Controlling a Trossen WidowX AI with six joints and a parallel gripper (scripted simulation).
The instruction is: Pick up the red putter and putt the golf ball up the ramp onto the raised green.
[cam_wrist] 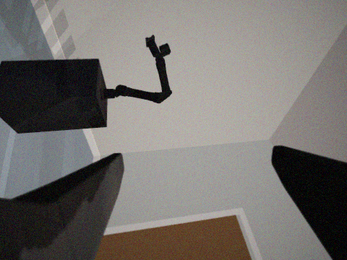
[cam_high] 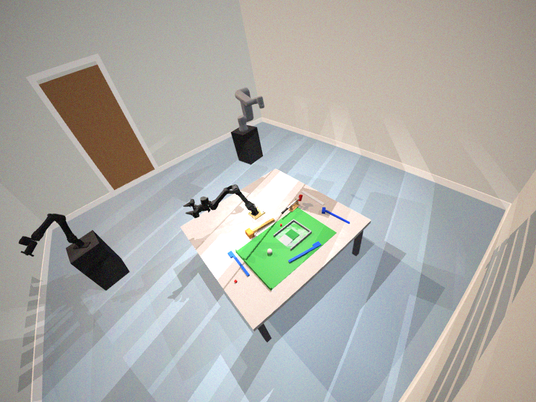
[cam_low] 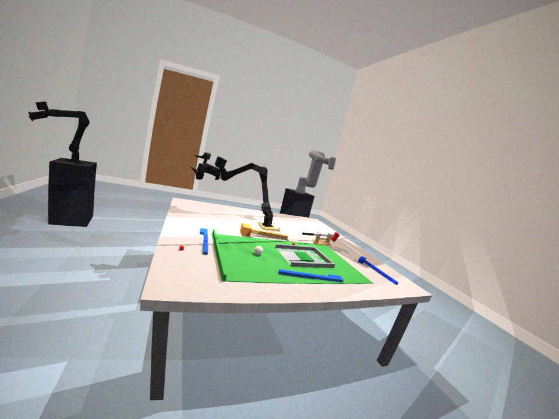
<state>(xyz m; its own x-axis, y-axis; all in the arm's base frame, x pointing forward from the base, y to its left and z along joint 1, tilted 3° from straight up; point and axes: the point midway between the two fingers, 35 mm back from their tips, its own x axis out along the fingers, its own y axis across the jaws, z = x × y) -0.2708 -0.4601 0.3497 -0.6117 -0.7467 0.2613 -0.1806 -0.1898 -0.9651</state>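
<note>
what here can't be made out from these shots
- Red putter: tiny in top and exterior views; whether it touches its wooden stand is unclear.
- Wrist view: table things out of frame; only the open gripper, wall, door, pedestal arm.
- Ramp: slope too small to judge.

- Top view: high, far, angled down on the whole counter (cam_high: 302, 302) and the floor.
- Exterior view: low, off one counter corner, facing the brown door (cam_low: 178, 130).
- Wrist view: rolled sideways, past the fingers, sharing that door and the pedestal arm (cam_wrist: 159, 79).
</note>
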